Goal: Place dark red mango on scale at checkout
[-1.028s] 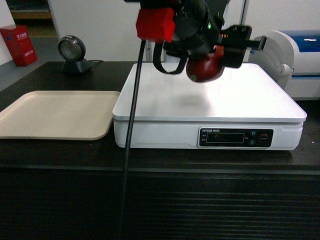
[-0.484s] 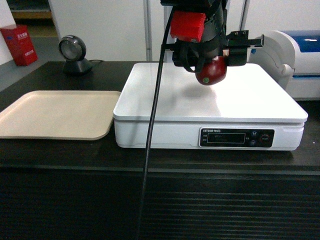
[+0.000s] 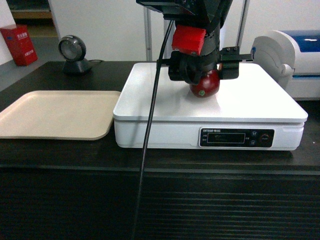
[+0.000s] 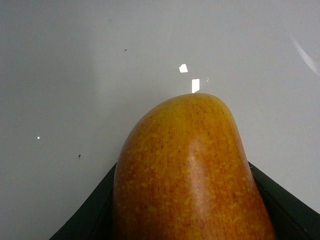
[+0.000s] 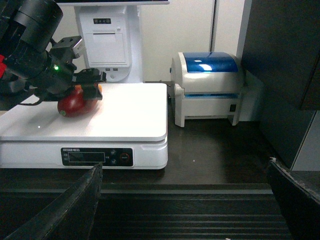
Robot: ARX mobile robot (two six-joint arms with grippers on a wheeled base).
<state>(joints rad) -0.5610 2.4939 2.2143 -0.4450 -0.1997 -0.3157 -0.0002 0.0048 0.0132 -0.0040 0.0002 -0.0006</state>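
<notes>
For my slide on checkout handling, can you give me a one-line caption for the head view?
Left claw lowers a dark red mango onto the white scale, beside a beige tray.

A pale wall [image 3: 100,30] stood behind the black tabletop [image 3: 45,75], plain and evenly lit, with a slim metal post [image 3: 148,30] rising in front of it. Off to the far left a red box [image 3: 19,45] sat on a grey floor [image 3: 42,50], below a wooden shelf edge. A round black barcode scanner [image 3: 71,52] perched at the tabletop's back, near a beige tray [image 3: 55,114]. On the right stood a white and blue printer [image 5: 207,87], just beside a dark panel [image 5: 282,55]. Further back a white receipt terminal [image 5: 107,42] stood against the wall. Soft overhead light left a sheen on the printer's blue lid.
</notes>
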